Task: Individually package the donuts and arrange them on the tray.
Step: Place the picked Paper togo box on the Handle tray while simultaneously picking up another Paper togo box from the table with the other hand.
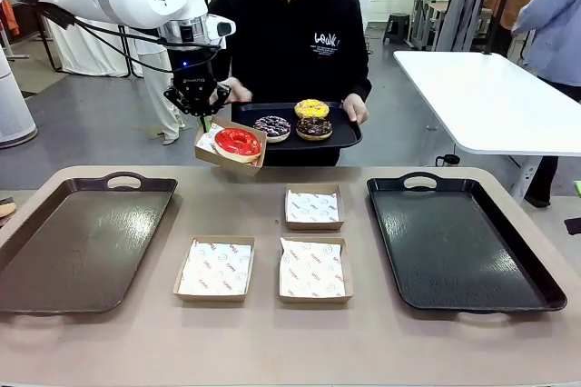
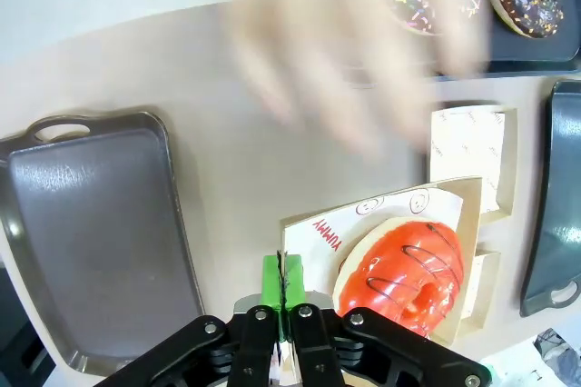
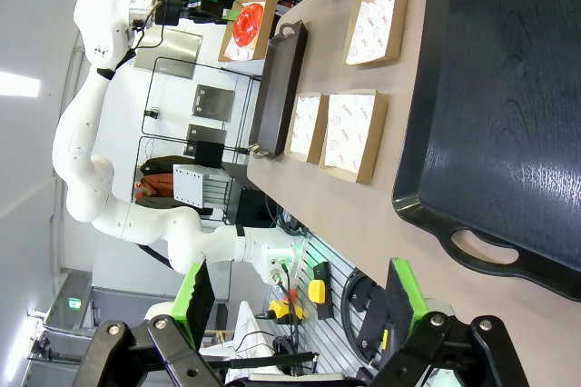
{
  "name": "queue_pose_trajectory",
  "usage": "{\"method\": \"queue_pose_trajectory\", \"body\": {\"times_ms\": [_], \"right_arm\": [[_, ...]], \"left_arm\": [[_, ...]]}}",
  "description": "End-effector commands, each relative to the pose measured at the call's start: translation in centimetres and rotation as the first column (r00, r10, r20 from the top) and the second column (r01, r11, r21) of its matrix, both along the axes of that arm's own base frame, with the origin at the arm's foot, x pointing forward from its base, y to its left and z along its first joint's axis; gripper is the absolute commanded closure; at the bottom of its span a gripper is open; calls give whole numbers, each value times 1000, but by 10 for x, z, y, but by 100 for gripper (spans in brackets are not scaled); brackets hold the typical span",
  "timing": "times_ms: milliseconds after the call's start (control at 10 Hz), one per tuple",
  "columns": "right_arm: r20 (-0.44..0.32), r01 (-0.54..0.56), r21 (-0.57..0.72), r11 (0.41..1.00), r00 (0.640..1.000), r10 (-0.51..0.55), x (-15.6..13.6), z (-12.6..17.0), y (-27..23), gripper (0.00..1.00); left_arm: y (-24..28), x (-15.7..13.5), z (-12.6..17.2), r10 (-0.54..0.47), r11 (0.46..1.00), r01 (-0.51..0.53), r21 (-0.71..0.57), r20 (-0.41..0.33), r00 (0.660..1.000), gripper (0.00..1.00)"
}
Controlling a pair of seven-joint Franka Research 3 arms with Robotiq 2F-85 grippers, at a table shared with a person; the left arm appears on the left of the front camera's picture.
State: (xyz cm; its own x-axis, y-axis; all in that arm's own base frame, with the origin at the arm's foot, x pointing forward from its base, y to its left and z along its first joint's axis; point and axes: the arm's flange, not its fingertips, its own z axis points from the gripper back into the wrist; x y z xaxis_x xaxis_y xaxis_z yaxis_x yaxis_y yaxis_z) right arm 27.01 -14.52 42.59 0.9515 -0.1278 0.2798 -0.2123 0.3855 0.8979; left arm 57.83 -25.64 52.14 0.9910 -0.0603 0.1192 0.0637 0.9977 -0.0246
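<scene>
The left claw (image 1: 205,113) is clamped tight on the rim of a small brown cardboard box (image 1: 227,162) carrying the glossy red ring donut (image 1: 238,142), raised above the beige surface (image 1: 136,342) at its far edge, left of centre. Just beyond, a person's black tray (image 1: 349,135) holds 3 more donuts (image 1: 311,109). The right claw (image 3: 298,301) gapes wide, empty.

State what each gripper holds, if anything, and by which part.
The left gripper pinches the rim of the brown cardboard box carrying the glossy red donut. The right gripper holds nothing.
</scene>
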Motion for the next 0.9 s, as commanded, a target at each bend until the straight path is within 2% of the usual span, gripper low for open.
{"method": "queue_pose_trajectory", "body": {"times_ms": [0, 600, 700, 800], "right_arm": [[18, 0, 24, 1000, 1000, 0, 1, 0, 1, 0], [18, 0, 24, 1000, 1000, 0, 1, 0, 1, 0], [0, 0, 0, 1000, 1000, 0, 0, 0, 0, 0], [-26, -3, -46, 999, 1000, 1, 19, 12, 11, 0]], "left_arm": [[1, -1, -1, 0, 1000, 0, -6, 2, 1000, 100], [1, -1, -1, 0, 1000, 0, -6, 2, 1000, 100], [0, 0, 0, 0, 1000, 0, 0, 0, 1000, 99], [10, 1, 4, -16, 1000, 16, 4, 11, 1000, 99]]}}
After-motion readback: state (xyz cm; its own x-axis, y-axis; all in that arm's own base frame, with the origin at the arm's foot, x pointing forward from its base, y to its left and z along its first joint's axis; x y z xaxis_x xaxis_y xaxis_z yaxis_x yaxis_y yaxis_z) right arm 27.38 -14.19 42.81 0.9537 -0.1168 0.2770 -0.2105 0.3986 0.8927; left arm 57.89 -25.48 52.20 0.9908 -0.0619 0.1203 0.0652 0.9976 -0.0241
